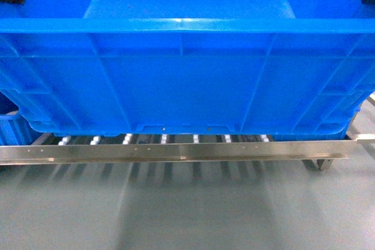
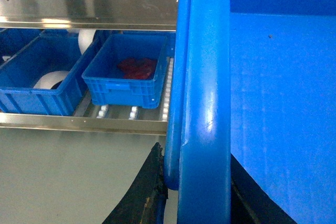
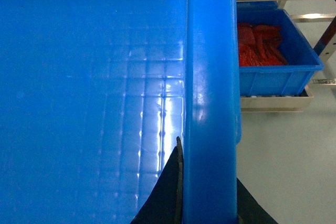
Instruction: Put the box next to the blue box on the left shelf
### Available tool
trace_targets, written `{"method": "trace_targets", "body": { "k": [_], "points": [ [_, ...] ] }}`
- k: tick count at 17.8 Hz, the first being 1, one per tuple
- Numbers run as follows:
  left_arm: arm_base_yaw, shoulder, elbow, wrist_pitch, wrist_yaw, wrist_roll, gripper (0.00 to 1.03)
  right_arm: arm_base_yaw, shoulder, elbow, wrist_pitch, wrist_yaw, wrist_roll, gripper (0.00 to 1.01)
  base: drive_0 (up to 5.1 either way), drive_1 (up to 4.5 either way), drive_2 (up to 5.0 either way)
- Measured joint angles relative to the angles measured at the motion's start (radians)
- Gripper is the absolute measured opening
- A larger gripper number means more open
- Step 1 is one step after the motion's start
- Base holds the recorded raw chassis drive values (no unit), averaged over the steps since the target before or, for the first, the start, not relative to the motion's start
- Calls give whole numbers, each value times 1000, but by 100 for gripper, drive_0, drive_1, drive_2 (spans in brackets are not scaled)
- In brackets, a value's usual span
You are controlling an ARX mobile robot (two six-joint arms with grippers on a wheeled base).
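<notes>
The box (image 1: 187,86), a large bright blue ribbed crate, fills the head view. Its base sits just behind the steel front lip (image 1: 176,151) of the left shelf, over the white rollers (image 1: 164,139); I cannot tell if it rests on them. My left gripper (image 2: 202,198) is shut on the box's left rim (image 2: 205,103), with one black finger (image 2: 149,195) outside the wall. My right gripper (image 3: 210,200) is shut on the right rim (image 3: 210,77), one finger (image 3: 168,192) inside the box. A blue box (image 1: 9,127) stands on the shelf at far left.
In the left wrist view a small blue bin with red parts (image 2: 126,77) and a bin with white rolls (image 2: 37,85) sit on the rollers, under a steel rail (image 2: 89,6). The right wrist view has another bin of red parts (image 3: 273,56). Grey floor (image 1: 187,209) lies below.
</notes>
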Motion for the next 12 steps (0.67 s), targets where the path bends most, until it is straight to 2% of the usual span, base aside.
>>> {"method": "trace_targets", "body": {
  "k": [12],
  "points": [
    [0, 0, 0, -2, 0, 0, 19, 0, 0, 0, 0, 0, 0, 7, 0, 0, 0]
  ]
}}
